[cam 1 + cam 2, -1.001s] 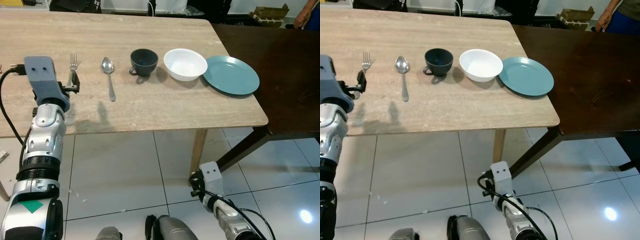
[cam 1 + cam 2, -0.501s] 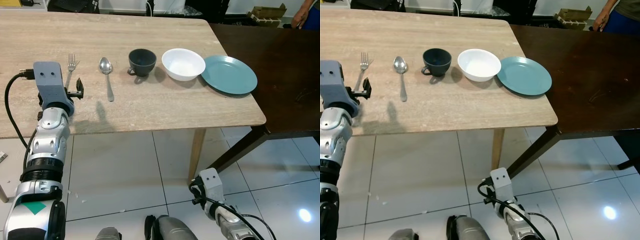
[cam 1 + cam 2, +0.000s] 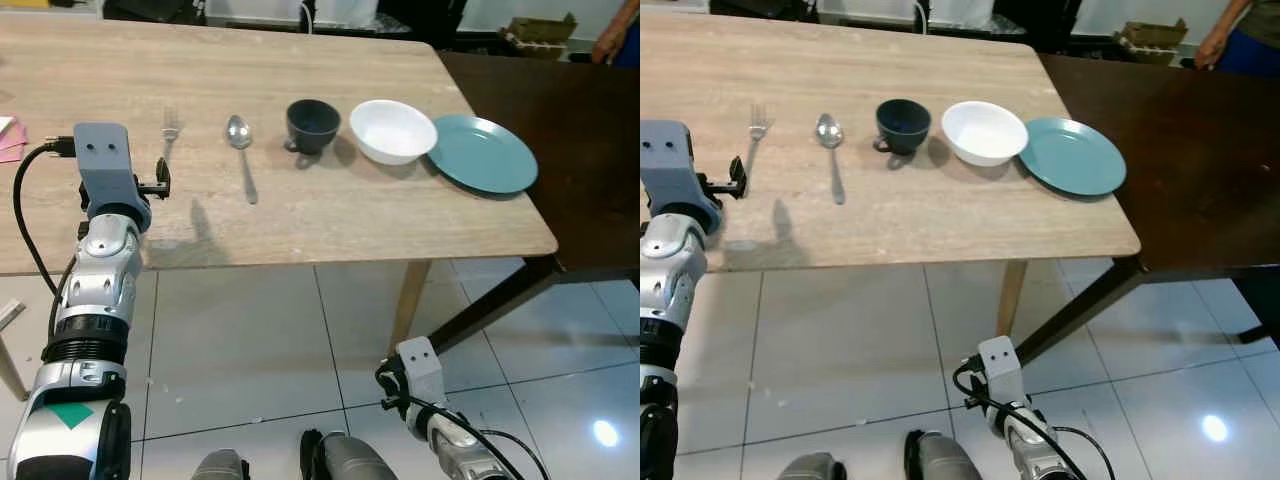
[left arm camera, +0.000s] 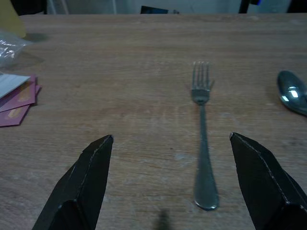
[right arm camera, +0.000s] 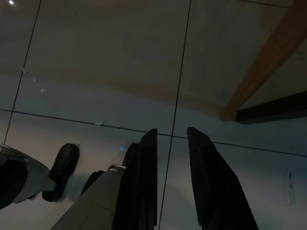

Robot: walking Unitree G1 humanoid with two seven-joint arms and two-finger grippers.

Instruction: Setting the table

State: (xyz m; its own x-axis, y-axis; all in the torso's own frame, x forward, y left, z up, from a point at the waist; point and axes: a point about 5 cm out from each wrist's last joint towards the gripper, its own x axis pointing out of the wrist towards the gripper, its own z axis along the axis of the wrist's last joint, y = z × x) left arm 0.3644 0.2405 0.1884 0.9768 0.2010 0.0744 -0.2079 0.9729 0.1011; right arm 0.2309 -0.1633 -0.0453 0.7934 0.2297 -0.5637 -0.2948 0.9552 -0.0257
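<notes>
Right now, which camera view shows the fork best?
The left wrist view: the fork lies large and sharp between the open left gripper. Both eye views show it small, and slightly blurred, beside the spoon.

My head cameras look forward and down from above the table [image 3: 300, 230], taking in the tabletop and the floor. My left wrist camera sits low and close over the same tabletop, sharing the fork [image 4: 201, 139]. My right wrist camera faces the floor [image 5: 96, 57].
</notes>
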